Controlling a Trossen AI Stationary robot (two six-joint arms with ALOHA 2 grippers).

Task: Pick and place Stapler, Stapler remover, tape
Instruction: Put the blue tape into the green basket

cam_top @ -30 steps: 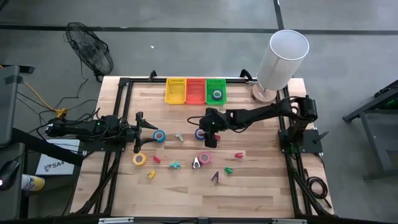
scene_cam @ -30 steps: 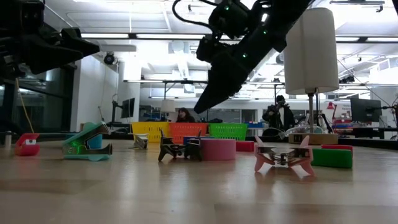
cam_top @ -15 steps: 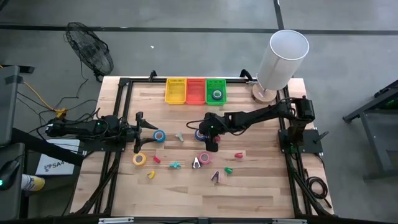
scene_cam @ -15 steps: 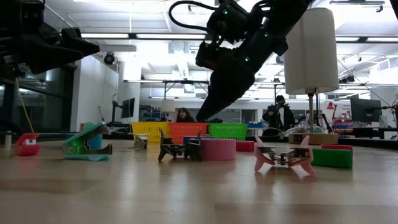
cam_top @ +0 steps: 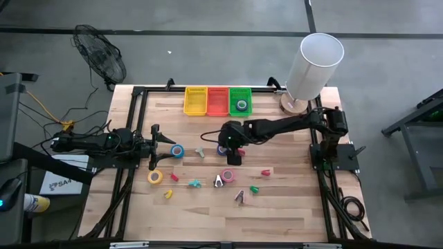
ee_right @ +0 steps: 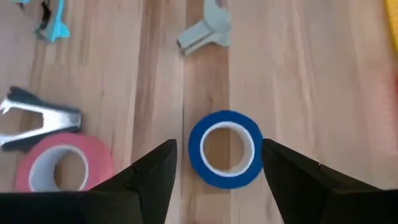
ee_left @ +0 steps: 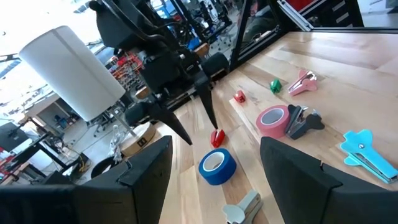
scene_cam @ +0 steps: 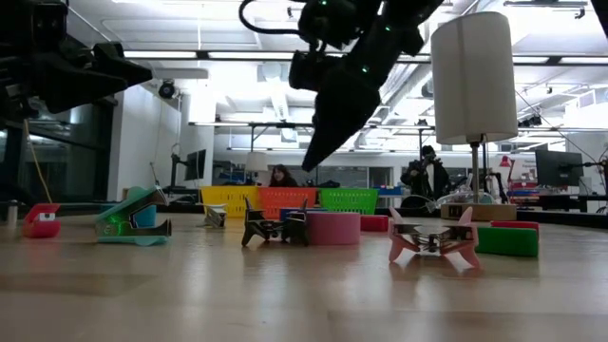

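Where the tape is lying: the blue tape roll [ee_right: 227,178] is lying flat near the middle of the table, one of several rolls waiting out on the wood.
Right gripper: the right gripper [ee_right: 219,148] is hovering above that roll with its fingers apart and nothing between them, the ring showing in the gap.
Left gripper: the left gripper [ee_left: 214,144] is waiting at the table's left side, fingers apart and empty.
Risk, descent: if the arm is coming down slightly off line, one finger is probably landing on the ring's top and pushing it flat instead of straddling it.
Risk, slip: the roll is sitting loose on smooth wood, so an uneven squeeze is likely sending it skating out.
Risk, neighbours: the pink roll [ee_right: 62,168] and black staple remover [ee_right: 37,118] are lying near; a wide sweep is risking a knock.
Surface: the table [cam_top: 291,200] of pale planks is carrying the yellow basket [cam_top: 195,101], red basket [cam_top: 217,101] and green basket [cam_top: 240,93] along its far edge.
Room: people [scene_cam: 282,176] are working in a lit workshop behind.
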